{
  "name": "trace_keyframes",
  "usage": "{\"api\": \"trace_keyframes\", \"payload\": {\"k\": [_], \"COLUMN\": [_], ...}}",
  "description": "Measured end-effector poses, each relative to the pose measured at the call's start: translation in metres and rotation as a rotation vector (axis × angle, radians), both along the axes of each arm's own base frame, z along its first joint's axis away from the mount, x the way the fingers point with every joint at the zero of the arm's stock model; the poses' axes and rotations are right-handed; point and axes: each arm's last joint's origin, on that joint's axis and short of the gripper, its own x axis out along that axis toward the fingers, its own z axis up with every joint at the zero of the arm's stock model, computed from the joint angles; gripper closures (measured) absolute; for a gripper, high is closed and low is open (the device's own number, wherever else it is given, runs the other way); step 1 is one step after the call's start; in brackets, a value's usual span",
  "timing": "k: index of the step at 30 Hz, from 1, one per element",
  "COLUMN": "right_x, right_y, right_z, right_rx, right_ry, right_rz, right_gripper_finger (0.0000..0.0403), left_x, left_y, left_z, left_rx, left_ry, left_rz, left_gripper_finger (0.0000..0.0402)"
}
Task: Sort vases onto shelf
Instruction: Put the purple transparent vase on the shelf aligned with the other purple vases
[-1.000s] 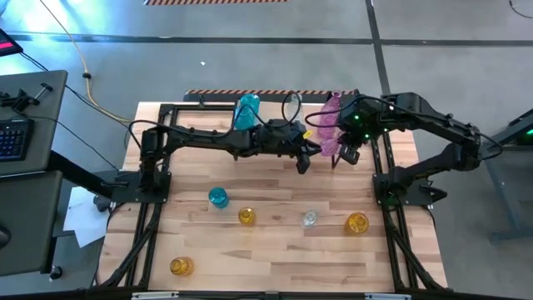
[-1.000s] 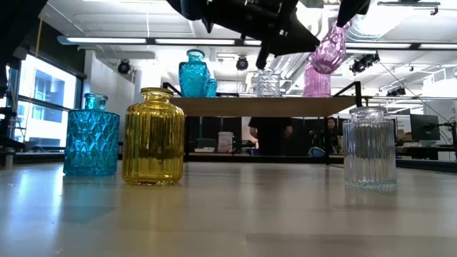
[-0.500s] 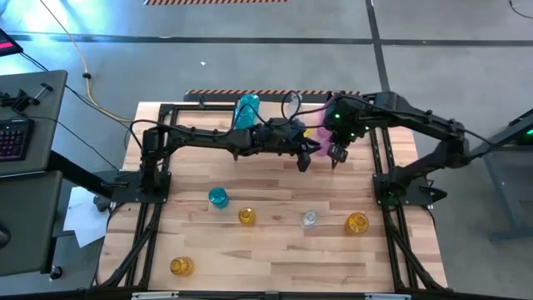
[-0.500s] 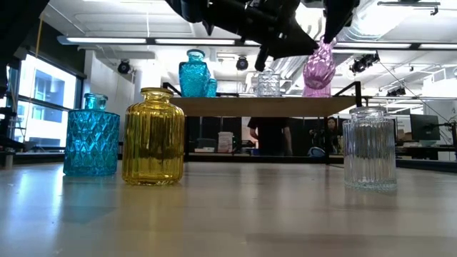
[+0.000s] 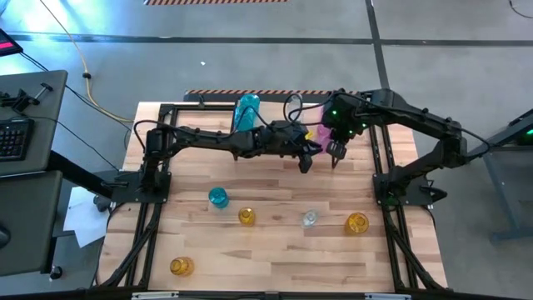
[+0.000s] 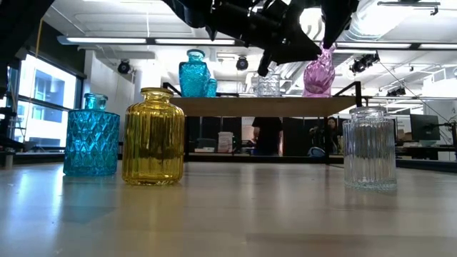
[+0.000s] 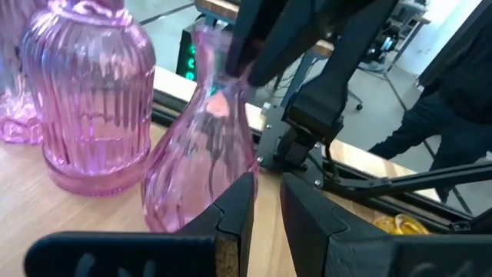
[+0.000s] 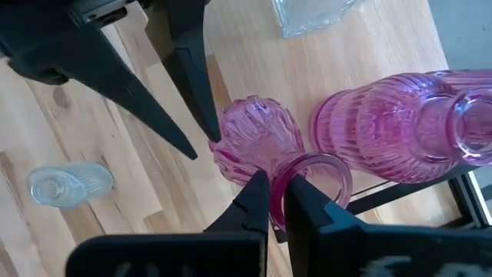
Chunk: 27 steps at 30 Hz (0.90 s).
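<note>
Right gripper (image 8: 277,201) fingers clenched on pink vase (image 8: 257,142) rim at shelf (image 6: 271,106) edge, beside left gripper's (image 7: 265,223) nearly shut fingers.

High view looks straight down on the whole table (image 5: 275,250); low view sits at tabletop height facing level across it. Both wrist views sit close behind their fingers, sharing the tilted pink vase (image 7: 201,158) at the right gripper (image 8: 277,201).

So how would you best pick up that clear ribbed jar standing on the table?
Probably by its short neck, from straight above. The clear ribbed jar stands upright with a wide, rounded body that narrows at the top, so a gripper's two fingers would close more surely round the neck or across the rim. It stands apart from the amber vases either side of it, leaving room to descend.
</note>
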Motion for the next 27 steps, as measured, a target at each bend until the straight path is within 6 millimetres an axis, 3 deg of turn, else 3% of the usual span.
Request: {"api": "trace_keyframes", "payload": {"k": [16,27], "right_x": [0.000,-0.002], "right_y": [0.000,0.000], "right_z": [0.000,0.000], "right_rx": [-0.008,-0.017], "right_ry": [0.007,0.015], "right_rz": [0.008,0.007], "right_gripper_finger": [0.0403,0.0403], "left_x": [-0.001,0.006], "left_y": [0.005,0.007], "left_z": [-0.001,-0.015], "left_rx": [0.003,-0.030], "left_ry": [0.016,0.038], "left_rz": [0.024,0.039], "left_gripper_finger": [0.0344,0.0344]}}
